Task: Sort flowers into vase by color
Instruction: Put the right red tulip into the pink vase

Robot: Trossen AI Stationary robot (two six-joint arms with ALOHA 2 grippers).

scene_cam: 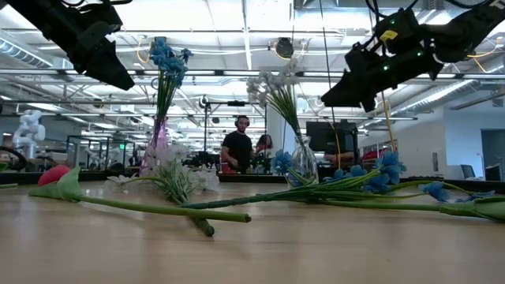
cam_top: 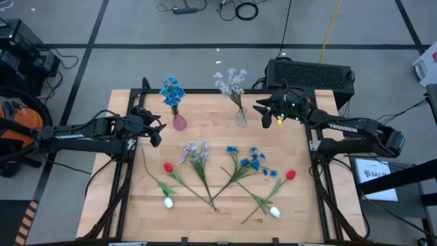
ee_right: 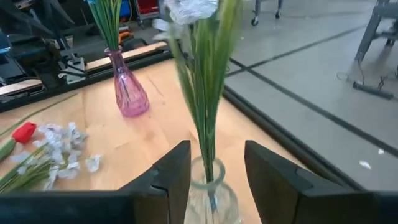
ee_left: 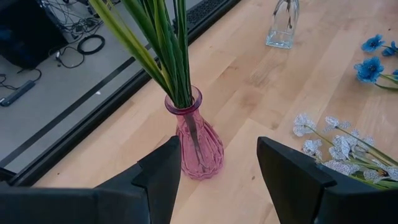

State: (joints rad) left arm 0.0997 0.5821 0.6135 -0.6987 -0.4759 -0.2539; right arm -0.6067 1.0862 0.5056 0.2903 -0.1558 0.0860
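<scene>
Setting: large open-plan robotics lab or industrial workshop. Evidence: grey concrete floor (cam_top: 205, 65) marked with dark lines, loose cables (cam_top: 239, 9) and a black equipment case (cam_top: 311, 72) beside the wooden counter (cam_top: 218, 219); low view shows exposed ceiling trusses (scene_cam: 237, 75), strip lighting, monitors (scene_cam: 327, 134). 2 people (scene_cam: 241, 150) stand at workstations far behind, and a white robot figure (scene_cam: 30, 130) stands at the far side.

Left dark two-finger gripper (cam_top: 156, 130): raised above the table's left rear, arm reaching in from the left edge, fingers (ee_left: 163, 177) spread apart. Right dark two-finger gripper (cam_top: 261, 109): raised at the right rear, fingers (ee_right: 177, 171) likewise parted, nothing held.
</scene>
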